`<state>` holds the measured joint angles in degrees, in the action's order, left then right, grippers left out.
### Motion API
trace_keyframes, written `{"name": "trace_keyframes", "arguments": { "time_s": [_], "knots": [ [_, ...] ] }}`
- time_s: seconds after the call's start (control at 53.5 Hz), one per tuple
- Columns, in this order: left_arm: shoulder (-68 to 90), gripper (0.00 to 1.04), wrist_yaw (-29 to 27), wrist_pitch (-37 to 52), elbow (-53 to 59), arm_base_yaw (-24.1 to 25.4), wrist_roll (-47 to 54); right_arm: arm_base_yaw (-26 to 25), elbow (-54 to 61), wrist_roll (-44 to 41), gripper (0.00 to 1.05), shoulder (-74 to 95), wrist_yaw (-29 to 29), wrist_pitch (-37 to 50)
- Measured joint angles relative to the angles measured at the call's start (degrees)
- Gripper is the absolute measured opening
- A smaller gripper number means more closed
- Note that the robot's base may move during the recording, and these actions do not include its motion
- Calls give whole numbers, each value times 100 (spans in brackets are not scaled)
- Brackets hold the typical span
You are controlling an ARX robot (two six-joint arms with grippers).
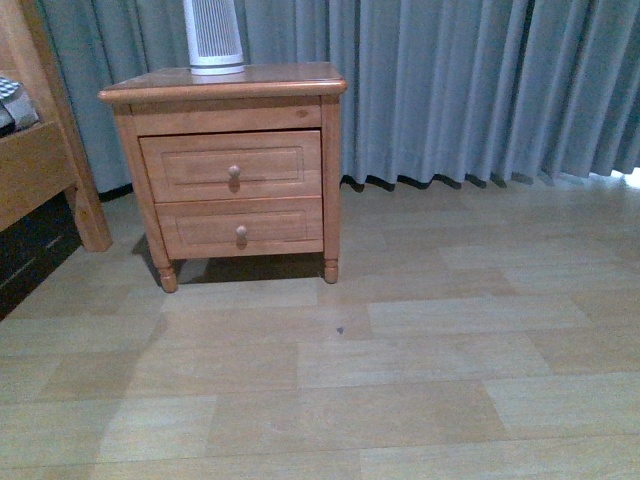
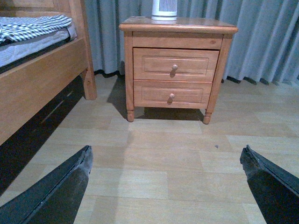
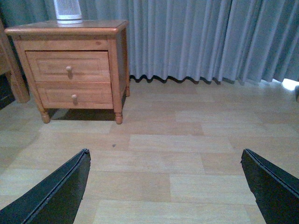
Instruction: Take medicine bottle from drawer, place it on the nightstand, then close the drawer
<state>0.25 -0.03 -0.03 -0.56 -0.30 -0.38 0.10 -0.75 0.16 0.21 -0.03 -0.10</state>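
Note:
The orange-brown nightstand (image 1: 290, 76) stands at the back left against the curtain. It also shows in the left wrist view (image 2: 219, 25) and the right wrist view (image 3: 100, 26). Its upper drawer (image 1: 270, 165) is closed, with one round knob (image 1: 234, 172); the drawer also shows in the left wrist view (image 2: 196, 65) and the right wrist view (image 3: 88, 66). The medicine bottle is hidden. My left gripper (image 2: 166, 156) is open and empty above the floor, well short of the nightstand. My right gripper (image 3: 164, 156) is open and empty too. Neither arm shows in the front view.
A tall white ribbed device (image 1: 213, 35) stands on the nightstand top. The lower drawer (image 1: 275, 227) is closed. A wooden bed frame (image 2: 42, 79) with checked bedding stands to the left. Grey curtains (image 1: 480, 90) hang behind. Pale wood floor (image 1: 400, 360) lies in front.

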Motion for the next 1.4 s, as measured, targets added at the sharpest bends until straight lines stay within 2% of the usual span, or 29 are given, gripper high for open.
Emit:
{"name": "trace_keyframes", "arguments": {
  "time_s": [1.401],
  "knots": [
    [0, 98, 2, 0, 0, 0, 0, 0, 0, 0, 98, 0, 0, 0]
  ]
}}
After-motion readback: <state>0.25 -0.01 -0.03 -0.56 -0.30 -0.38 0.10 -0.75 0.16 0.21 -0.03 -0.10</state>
